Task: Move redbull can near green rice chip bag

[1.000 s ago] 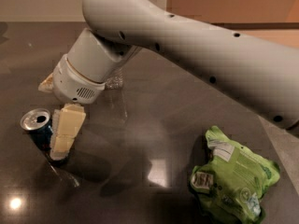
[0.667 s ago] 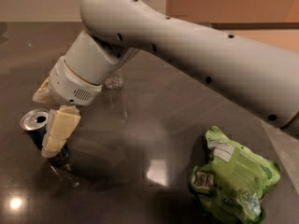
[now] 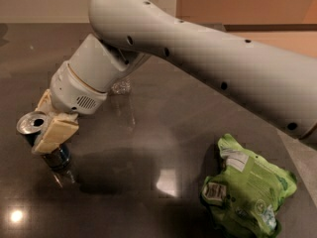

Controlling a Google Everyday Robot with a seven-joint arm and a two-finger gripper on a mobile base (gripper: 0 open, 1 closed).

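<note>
The redbull can (image 3: 53,155) stands at the left of the dark table, its silver top (image 3: 31,123) open to view and its dark body tilted a little. My gripper (image 3: 47,125) is at the can, with one cream finger (image 3: 55,134) across its front and the other (image 3: 43,102) behind it, closing on the can near its top. The green rice chip bag (image 3: 247,197) lies crumpled at the lower right, far from the can, with white labels facing up.
A clear plastic water bottle (image 3: 121,87) shows partly behind my arm at the middle. My large white arm (image 3: 208,68) spans the upper half of the view. The dark glossy table (image 3: 148,148) reflects lights; a wall runs along its far edge.
My gripper has moved left onto the can, and its fingers now sit on both sides of it. The can has tipped slightly. The bag has not moved.
</note>
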